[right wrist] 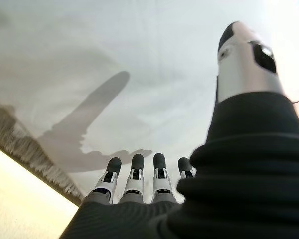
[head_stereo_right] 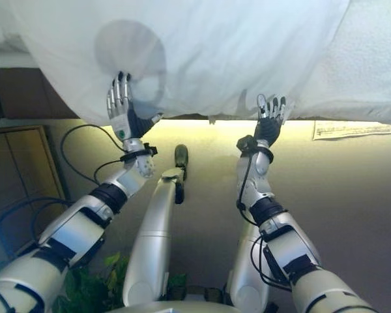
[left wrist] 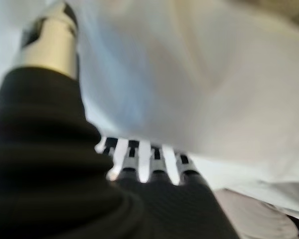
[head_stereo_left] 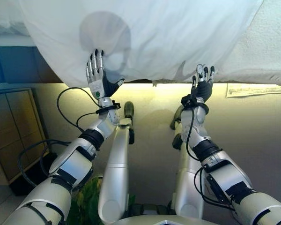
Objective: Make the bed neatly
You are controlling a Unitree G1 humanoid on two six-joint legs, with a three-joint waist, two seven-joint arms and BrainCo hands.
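Item: one white sheet [head_stereo_left: 178, 37], hanging over the bed edge across the upper part of your eye views, its hem running just above a lit strip of floor. One textured mattress [head_stereo_left: 267, 51] showed at the right, past the sheet's edge. One wooden cabinet [head_stereo_left: 14, 126] stood at the left; one paper label [head_stereo_left: 257, 89] sat under the mattress at the right.

Hands: two. Your left hand [head_stereo_left: 97, 77] hovered over the sheet near its lower left corner, fingers straight and spread, thumb out to the side, clasping nothing. Your right hand [head_stereo_left: 202, 84] sat at the hem, fingers extended above the cloth, likewise released.

View differences: the right wrist view alone showed a fringed hem [right wrist: 35, 144] running diagonally and the sheet spread flat beyond straight fingers [right wrist: 134, 179]. The left wrist view showed only blurred folds of sheet [left wrist: 199, 89] past the fingers [left wrist: 154, 159]; no hem could be made out there. The cabinet and label appeared only in the eye views.
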